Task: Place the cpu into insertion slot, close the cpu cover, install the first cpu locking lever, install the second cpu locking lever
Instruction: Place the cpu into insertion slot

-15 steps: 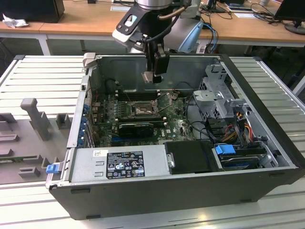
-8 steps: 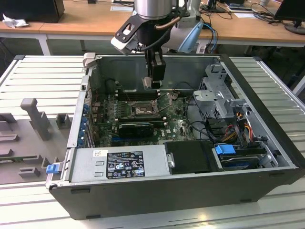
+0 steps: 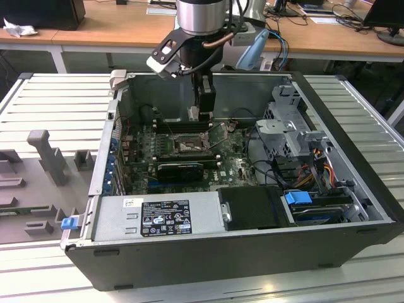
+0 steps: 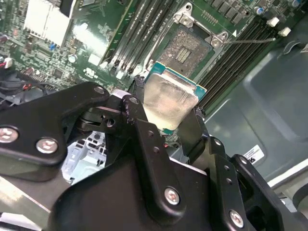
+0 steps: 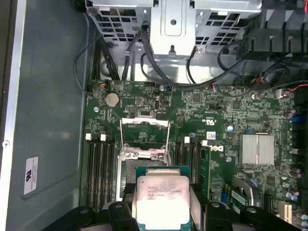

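Cpu pinched edge-on between the two black fingers, silver lid up, green edge showing past the fingertips. Gripper closed down to the chip's width, one finger on each opposite side, in both wrist views. Chip in the air, not seated.

Insertion slot lies beyond the fingertips, below the chip, empty, contact field bare. In the first wrist view the chip overlaps the slot's near edge.

Cpu cover flipped open, standing up on the far side of the slot from the fingers, window frame showing. A thin locking lever sticks out sideways from a slot corner, unlatched.

Memory slots run along both sides of the slot, flanking the fingers. Motherboard under everything. A finned heat sink sits off to one side of the fingers, a coin cell past the cover, and a metal drive cage further out still.

In the exterior view the gripper hangs down inside the open computer case, just behind and above the slot.
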Tool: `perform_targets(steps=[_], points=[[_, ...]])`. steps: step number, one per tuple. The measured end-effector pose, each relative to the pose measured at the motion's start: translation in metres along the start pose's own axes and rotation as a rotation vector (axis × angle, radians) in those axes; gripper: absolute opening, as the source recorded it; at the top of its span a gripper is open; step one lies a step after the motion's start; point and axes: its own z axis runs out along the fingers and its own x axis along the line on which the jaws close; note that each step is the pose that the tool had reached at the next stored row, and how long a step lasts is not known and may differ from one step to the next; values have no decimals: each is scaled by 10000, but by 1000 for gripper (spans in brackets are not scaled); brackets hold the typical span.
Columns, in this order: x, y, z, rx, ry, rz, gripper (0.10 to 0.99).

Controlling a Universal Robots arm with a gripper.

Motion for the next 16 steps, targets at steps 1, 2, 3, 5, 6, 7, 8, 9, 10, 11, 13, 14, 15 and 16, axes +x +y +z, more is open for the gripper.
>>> perform_targets(steps=[1,2,3,5,6,7,8,9,10,11,13,14,15,16], points=[[14,-16,35,-1,0,0,529],[22,-28,59,-1,1,0,529],[27,-38,77,1,-1,0,529],[38,-61,122,1,-1,-1,529],[45,-74,152,0,0,0,529],[54,-87,188,0,0,0,529],[62,-97,222,0,0,0,529],[68,-103,244,1,-1,0,529],[75,-108,268,0,0,-1,529],[94,-112,302,2,-2,13,529],[96,-114,340,-2,-18,205,529],[97,-117,364,-3,-29,343,529],[99,-118,381,-2,-33,390,529],[105,-120,411,3,-34,415,529]])
